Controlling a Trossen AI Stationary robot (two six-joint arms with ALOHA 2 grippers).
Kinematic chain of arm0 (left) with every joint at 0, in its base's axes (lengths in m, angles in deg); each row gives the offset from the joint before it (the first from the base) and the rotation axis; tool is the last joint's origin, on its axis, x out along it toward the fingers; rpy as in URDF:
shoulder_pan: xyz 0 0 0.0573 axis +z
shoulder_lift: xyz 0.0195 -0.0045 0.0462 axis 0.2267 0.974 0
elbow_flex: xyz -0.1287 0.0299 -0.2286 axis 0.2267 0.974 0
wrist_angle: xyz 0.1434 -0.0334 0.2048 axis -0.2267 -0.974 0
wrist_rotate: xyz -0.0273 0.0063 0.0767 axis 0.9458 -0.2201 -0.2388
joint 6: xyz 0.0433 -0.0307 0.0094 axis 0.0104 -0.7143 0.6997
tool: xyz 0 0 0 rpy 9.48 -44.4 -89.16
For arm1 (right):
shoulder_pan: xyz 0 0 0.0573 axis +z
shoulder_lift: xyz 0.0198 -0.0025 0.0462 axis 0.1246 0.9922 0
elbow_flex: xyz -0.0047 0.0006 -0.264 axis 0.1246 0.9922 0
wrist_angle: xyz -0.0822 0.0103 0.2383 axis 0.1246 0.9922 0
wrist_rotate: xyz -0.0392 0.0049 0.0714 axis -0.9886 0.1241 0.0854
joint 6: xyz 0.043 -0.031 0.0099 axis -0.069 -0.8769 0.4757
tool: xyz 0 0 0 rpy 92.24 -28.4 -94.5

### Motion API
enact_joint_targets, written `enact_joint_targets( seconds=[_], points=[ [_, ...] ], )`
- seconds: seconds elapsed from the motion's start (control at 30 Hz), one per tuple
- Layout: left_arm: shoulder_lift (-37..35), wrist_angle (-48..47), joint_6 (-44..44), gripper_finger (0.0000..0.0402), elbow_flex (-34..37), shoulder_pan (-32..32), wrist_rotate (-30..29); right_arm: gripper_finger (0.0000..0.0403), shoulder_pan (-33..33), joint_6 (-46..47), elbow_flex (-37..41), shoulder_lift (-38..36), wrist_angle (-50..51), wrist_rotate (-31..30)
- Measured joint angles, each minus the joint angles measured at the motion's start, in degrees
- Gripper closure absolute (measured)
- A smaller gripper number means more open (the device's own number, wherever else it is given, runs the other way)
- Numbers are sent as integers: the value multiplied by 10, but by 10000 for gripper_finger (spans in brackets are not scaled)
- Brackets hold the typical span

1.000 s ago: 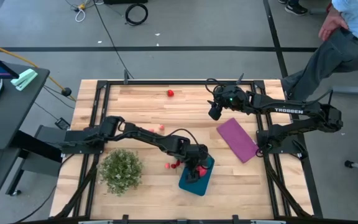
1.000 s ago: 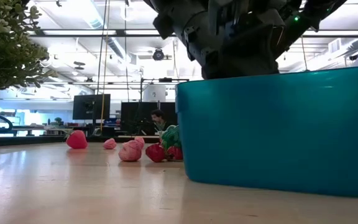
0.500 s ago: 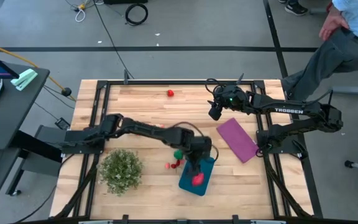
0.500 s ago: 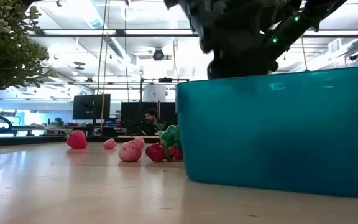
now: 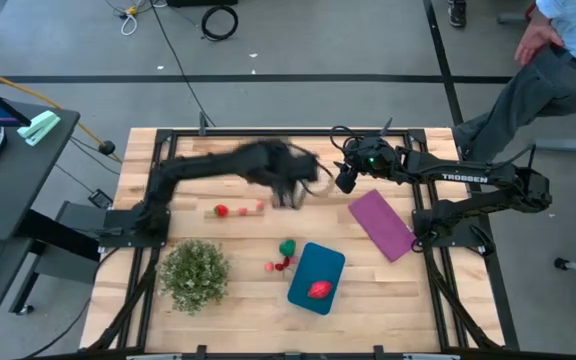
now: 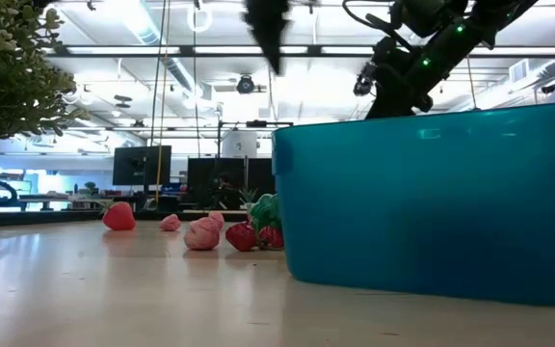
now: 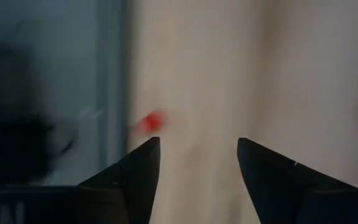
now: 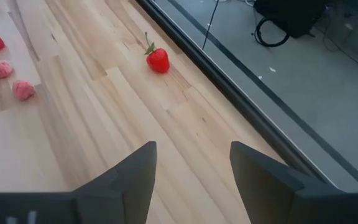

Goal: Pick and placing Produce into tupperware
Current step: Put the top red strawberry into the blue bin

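Observation:
The teal tupperware (image 5: 316,277) stands near the table's front, with one red produce piece (image 5: 319,290) lying in it. On the wood to its left lie a green piece (image 5: 287,246) and small red pieces (image 5: 277,265). Farther left are a red piece (image 5: 222,210) and pink ones (image 5: 251,208). A strawberry (image 5: 274,150) lies near the far edge. My left gripper (image 7: 197,143) is raised over the table's far middle (image 5: 293,190), blurred, open and holding nothing. My right gripper (image 8: 193,146) hovers open at the far right (image 5: 346,178).
A bushy green plant clump (image 5: 195,272) sits at the front left. A flat purple rectangle (image 5: 381,224) lies right of the tupperware. A person (image 5: 548,70) stands beyond the table's far right corner. Bare wood lies between the strawberry and the other pieces.
My left gripper has risen out of the tupperware and swung quickly up and toward the table's far edge, tipping as it went. A red piece lies in the tupperware where the gripper was.

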Motion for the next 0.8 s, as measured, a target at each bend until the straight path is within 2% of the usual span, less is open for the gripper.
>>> enact_joint_targets(
  seconds=[0.07,0.1,0.2,0.27,0.37,0.5,0.63,0.8],
  points=[
    [-30,-54,-32,191,0,20,-42,189,3,-7,0,0,-2,8],
    [-41,-51,-43,194,-1,30,-53,189,4,-14,0,0,-3,14],
    [-90,-48,-41,204,8,61,-56,189,12,-52,0,1,-26,42],
    [-122,-50,-5,211,8,89,-57,189,18,-77,0,4,-50,78],
    [-160,-50,-3,218,9,142,-58,189,27,-108,0,25,-106,126],
    [-199,-49,-38,225,9,213,-56,190,26,-165,0,83,-191,134],
    [-218,-48,-14,224,8,266,-2,197,-1,-202,-11,159,-258,151],
    [-217,-42,52,221,9,302,47,206,-40,-174,-110,257,-253,226]
  ],
)
